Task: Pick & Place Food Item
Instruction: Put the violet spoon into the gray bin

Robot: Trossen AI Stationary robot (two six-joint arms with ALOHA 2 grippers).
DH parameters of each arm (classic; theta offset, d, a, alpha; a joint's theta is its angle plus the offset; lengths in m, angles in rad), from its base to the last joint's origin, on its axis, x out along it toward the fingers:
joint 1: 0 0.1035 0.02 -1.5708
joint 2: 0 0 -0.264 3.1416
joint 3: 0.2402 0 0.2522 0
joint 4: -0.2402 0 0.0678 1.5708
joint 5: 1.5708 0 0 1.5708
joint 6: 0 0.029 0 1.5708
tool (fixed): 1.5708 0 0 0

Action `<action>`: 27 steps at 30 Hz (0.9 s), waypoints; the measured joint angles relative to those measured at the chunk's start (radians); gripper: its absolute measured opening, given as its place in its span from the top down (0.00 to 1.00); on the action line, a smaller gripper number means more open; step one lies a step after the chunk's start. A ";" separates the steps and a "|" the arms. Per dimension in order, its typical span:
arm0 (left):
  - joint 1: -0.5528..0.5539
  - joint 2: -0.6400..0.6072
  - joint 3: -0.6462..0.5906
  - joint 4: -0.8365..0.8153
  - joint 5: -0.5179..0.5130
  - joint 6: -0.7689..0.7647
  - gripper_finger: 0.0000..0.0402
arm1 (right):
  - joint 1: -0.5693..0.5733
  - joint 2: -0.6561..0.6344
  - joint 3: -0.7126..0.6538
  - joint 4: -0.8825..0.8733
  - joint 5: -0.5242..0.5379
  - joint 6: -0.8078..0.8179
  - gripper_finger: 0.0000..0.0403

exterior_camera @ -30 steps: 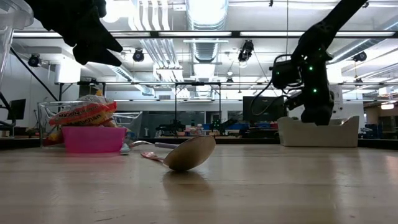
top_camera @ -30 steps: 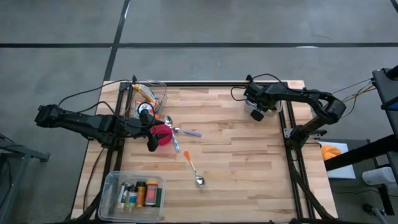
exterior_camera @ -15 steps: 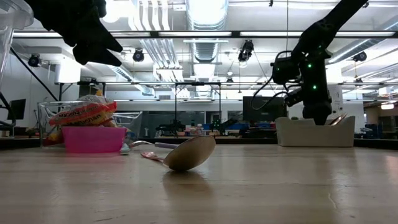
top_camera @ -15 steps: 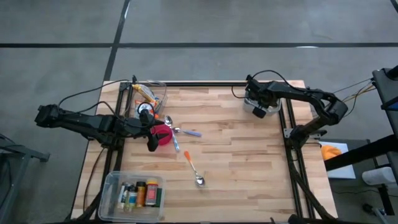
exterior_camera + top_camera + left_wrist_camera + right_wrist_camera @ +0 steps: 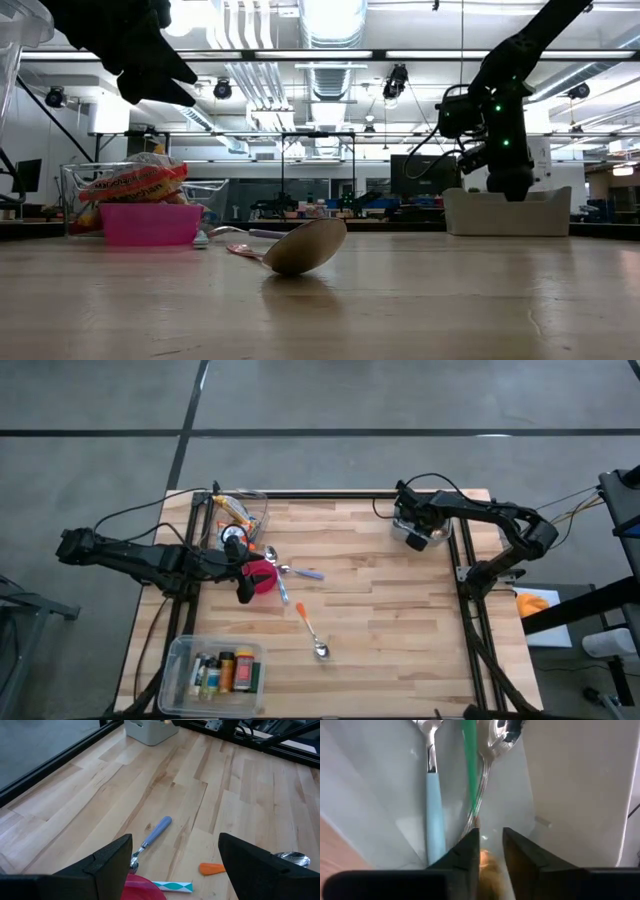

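Note:
A snack bag (image 5: 238,510) (image 5: 132,182) lies in a clear container (image 5: 258,505) at the table's far left. My left gripper (image 5: 246,586) (image 5: 175,870) hangs open over a pink bowl (image 5: 262,576) (image 5: 142,889), holding nothing. My right gripper (image 5: 418,528) (image 5: 510,182) (image 5: 491,854) points down into a white caddy (image 5: 510,212) (image 5: 380,785) at the far right. Its fingers stand slightly apart, and a spoon's shiny bowl end (image 5: 485,862) shows between them. A light-blue-handled spoon (image 5: 434,805) and a green-handled utensil (image 5: 469,765) lie in the caddy. My right gripper's fingers (image 5: 467,852) come from above and stand on either side of the neck of the green-handled spoon lying in the caddy. I cannot tell whether they touch it.
On the table's middle lie an orange-handled spoon (image 5: 310,632) (image 5: 300,247), a blue-handled spoon (image 5: 305,573) (image 5: 152,834) and a patterned handle (image 5: 172,886). A clear bin (image 5: 215,672) with bottles stands at the near left. Bare wood stretches between the arms.
My right gripper has stayed over the caddy. Half a second ago a spoon's bowl stuck up over the caddy's rim beside it in the low view; now that spoon has dropped out of sight inside the caddy.

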 joint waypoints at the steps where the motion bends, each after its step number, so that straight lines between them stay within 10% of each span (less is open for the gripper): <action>1: 0.000 0.000 0.000 0.000 0.000 0.000 0.26 | 0.000 0.000 0.000 0.001 0.000 0.013 0.78; 9: 0.000 0.000 0.000 0.000 0.000 0.000 0.26 | 0.000 0.000 0.000 0.005 0.008 0.084 0.60; 27: 0.000 0.000 0.000 0.000 0.000 0.000 0.26 | 0.037 -0.257 0.139 -0.014 -0.058 0.265 0.58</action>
